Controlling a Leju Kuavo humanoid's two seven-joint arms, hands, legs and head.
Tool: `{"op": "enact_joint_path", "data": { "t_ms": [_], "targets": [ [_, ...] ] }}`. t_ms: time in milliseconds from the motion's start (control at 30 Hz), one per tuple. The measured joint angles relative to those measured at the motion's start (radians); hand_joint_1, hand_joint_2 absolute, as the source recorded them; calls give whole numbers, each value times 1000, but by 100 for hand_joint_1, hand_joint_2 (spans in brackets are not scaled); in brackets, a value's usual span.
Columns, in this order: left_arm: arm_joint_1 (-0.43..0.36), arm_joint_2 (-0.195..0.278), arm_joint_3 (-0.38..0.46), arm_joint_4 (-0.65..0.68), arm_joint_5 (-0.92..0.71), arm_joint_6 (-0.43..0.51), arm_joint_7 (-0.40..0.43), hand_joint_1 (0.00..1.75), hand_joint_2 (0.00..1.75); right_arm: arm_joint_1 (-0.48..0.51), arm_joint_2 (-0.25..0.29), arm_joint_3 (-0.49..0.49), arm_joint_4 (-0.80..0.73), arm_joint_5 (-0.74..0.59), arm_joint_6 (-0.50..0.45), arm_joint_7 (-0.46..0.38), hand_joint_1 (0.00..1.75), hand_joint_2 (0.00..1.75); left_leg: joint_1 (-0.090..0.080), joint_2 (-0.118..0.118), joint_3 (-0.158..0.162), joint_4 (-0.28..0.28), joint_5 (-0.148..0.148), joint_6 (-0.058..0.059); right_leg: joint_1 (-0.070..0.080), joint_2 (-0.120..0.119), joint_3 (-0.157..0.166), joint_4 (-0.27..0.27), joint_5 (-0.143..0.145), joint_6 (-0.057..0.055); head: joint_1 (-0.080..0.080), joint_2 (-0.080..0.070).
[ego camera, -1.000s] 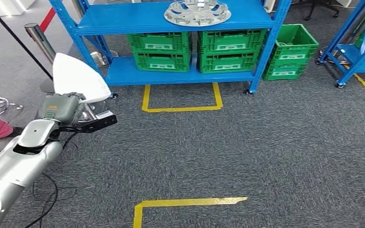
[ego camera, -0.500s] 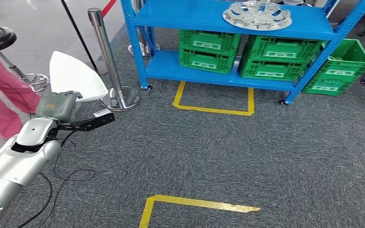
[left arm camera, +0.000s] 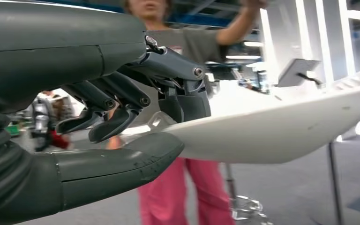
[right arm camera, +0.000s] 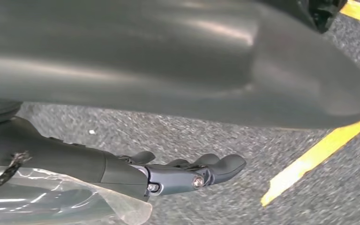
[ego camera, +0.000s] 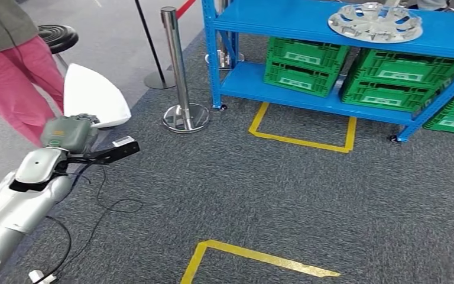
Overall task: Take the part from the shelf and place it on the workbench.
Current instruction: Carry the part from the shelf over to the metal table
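Observation:
The part is a white curved shell (ego camera: 93, 96), and my left hand (ego camera: 70, 133) grips it by its lower edge at the left of the head view, above the carpet. The left wrist view shows the thumb (left arm camera: 122, 159) under the white shell (left arm camera: 281, 129) and the fingers (left arm camera: 122, 101) over its top. My right hand (right arm camera: 187, 174) hangs over the grey carpet, its fingers stretched out and holding nothing.
A blue shelf (ego camera: 307, 21) stands ahead on the right, with a silver round disc (ego camera: 374, 22) on top and green crates (ego camera: 307, 62) below. A metal stanchion (ego camera: 180, 77) stands left of it. A person in pink trousers (ego camera: 12, 71) is close on the left. A cable (ego camera: 103, 204) and yellow tape marks (ego camera: 254, 257) lie on the carpet.
The whole view has swung left, so the shelf has slid to the right and the person and stanchion have come further into the picture. My left hand keeps hold of the white shell.

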State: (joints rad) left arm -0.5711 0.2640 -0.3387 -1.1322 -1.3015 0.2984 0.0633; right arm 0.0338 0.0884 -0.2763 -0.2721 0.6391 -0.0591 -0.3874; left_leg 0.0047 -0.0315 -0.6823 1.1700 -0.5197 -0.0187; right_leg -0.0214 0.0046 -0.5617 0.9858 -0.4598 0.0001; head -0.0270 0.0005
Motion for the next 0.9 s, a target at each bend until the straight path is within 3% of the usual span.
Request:
{"op": "enact_joint_path", "data": {
  "t_ms": [67,100,167,200,267,300,367,433,500,567,600,633,667,733,800,867,900],
  "targets": [
    [3,-2,0,0,0,-1,0,175,175,2,0,0,1,0,0,0,0,0,6,22,-52,109,-36,-9,0,-29,2,1,-4,0,-1,0],
    [5,-2,0,0,-1,-2,0,175,175,2,0,0,1,0,0,0,0,0,9,26,-56,115,-26,-11,0,-44,3,1,-6,2,-1,0],
    [6,-1,0,0,-1,-2,1,175,175,1,1,0,1,-1,0,-1,0,0,13,45,-6,18,38,-13,-1,-72,9,3,-12,7,-1,0],
    [5,-1,0,0,-1,-2,1,175,175,1,1,0,2,-1,0,-1,0,0,9,72,29,-51,65,-13,1,-84,12,5,-16,13,-2,0],
    [2,-1,1,0,-2,-2,1,175,175,-1,1,0,2,-2,0,-2,0,0,2,112,71,-139,87,0,9,-106,17,10,-26,24,-2,0],
    [3,-1,1,0,-2,-2,2,175,175,-1,1,0,2,-3,0,-2,0,0,-2,118,73,-149,83,9,13,-118,19,11,-29,29,-1,0],
    [7,0,2,0,-2,-2,2,175,175,-3,1,0,2,-3,0,-2,0,0,-2,91,68,-151,84,26,13,-136,21,11,-36,38,1,0],
    [6,1,3,0,-2,-2,2,175,175,-4,1,0,3,-3,0,-2,0,0,0,66,67,-153,86,40,7,-94,4,50,-69,46,3,0],
    [3,0,4,0,-3,-2,2,175,175,-4,1,0,4,-3,0,-2,0,0,0,40,67,-153,87,49,5,-30,-54,174,-133,47,7,0],
    [4,-1,4,0,-3,-2,2,175,175,-1,1,1,5,-4,0,-2,0,0,-4,10,67,-152,87,54,7,-9,-121,300,-173,43,9,0],
    [5,-1,4,0,-3,-2,2,175,175,0,1,1,6,-4,0,-2,0,0,-7,-6,67,-152,87,55,9,-6,-136,317,-164,39,9,0],
    [5,-1,4,0,-3,-2,2,175,175,1,1,1,6,-6,0,-3,0,0,-9,-23,68,-152,87,55,11,-2,-131,292,-135,33,9,0],
    [5,-1,4,0,-3,-2,2,175,175,0,1,1,6,-6,0,-3,0,0,-11,-39,70,-152,86,55,13,7,-110,231,-92,25,9,0],
    [3,-3,5,0,-3,-1,2,175,175,-3,0,1,8,-8,0,-5,0,0,-12,-67,71,-151,86,54,14,55,-54,97,-23,8,7,0],
    [1,-3,6,0,-3,1,2,175,175,-5,-2,2,10,-10,-1,-6,0,0,-8,-91,64,-151,90,47,14,83,-24,36,-10,1,6,0],
    [2,-1,9,-1,-3,1,2,175,175,-7,-1,5,11,-11,-2,-6,0,0,-4,-114,57,-154,95,35,13,63,-13,19,-12,2,8,0],
    [2,1,11,-1,-2,1,2,175,175,-8,-1,6,12,-11,-2,-7,0,0,-5,-106,54,-148,90,29,11,50,-8,12,-10,1,7,0]
  ]
}}
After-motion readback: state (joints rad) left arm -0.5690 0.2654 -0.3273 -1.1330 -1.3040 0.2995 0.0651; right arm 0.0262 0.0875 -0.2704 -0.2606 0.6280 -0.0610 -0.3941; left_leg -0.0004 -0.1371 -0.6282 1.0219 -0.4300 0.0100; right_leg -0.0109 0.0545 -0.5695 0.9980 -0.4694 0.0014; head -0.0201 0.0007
